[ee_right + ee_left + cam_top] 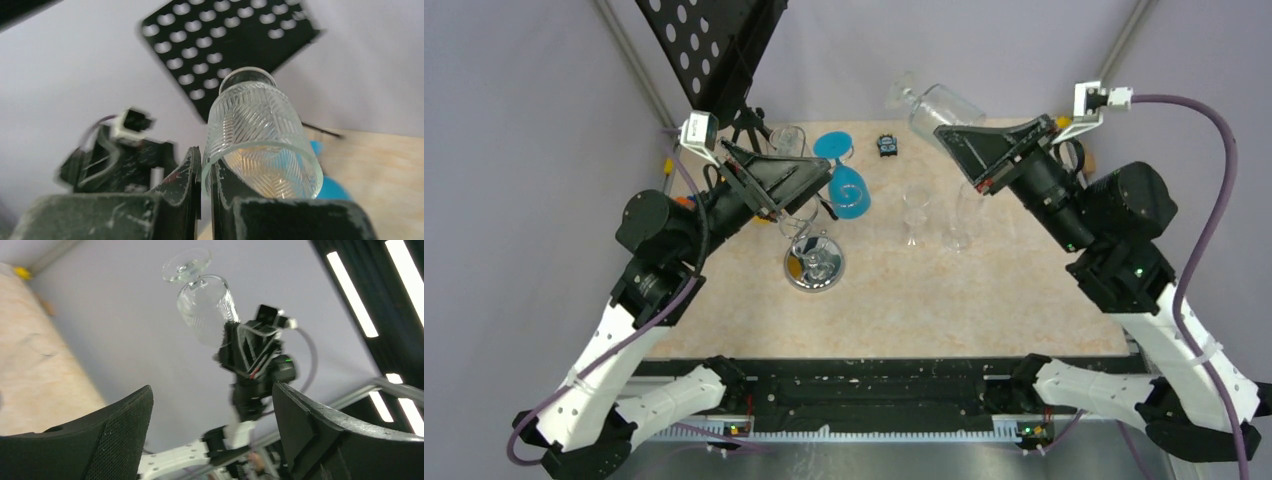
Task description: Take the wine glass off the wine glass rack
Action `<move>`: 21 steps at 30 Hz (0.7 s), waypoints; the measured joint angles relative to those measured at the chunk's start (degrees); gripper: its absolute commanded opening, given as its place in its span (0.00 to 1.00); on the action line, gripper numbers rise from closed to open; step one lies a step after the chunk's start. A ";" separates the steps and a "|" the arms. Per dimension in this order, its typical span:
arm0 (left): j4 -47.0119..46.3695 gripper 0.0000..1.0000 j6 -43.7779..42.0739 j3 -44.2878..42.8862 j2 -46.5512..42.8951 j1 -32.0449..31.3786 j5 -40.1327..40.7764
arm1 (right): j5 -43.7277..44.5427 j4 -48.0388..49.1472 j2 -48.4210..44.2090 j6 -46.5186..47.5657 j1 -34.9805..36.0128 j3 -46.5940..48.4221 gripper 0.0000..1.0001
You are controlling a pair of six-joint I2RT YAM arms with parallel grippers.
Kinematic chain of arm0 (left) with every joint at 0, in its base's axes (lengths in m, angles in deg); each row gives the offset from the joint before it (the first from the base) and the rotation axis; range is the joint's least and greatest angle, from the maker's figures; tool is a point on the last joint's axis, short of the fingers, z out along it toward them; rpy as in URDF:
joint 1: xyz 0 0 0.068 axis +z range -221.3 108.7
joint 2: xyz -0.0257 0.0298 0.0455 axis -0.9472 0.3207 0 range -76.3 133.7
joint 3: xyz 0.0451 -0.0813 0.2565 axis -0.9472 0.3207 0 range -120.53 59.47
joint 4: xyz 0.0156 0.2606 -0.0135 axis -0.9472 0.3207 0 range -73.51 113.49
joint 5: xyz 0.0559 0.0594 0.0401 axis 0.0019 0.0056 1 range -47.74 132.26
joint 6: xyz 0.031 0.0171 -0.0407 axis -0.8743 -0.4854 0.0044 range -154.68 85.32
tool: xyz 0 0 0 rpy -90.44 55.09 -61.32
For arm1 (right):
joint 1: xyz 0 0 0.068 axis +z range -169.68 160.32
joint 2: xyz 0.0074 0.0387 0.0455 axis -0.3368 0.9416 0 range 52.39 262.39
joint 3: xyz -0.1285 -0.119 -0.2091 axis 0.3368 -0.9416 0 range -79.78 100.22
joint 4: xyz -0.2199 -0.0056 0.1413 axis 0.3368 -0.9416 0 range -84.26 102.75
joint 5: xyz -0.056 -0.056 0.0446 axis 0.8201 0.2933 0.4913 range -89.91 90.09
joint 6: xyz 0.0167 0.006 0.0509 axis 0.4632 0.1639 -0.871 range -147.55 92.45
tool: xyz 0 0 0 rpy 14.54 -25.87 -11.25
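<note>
Top external: right jaws clamp one wine glass [932, 102]; left jaws gape; two glasses [914, 218] stand.

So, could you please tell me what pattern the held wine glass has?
Clear herringbone ribbing covers the wine glass, clearest in the right wrist view.

light: even, bright ceiling strips | shadows: soft | wrist views — background blurred, perhaps motion

Partly hidden
Left gripper [830, 188] covers the wine glass rack [815, 270] stem; small black object [886, 145] is unidentifiable.
</note>
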 measured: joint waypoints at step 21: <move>36.11 0.91 -38.77 -16.87 0.70 0.00 34.86 | 15.08 -52.43 19.91 15.76 -40.17 9.88 0.00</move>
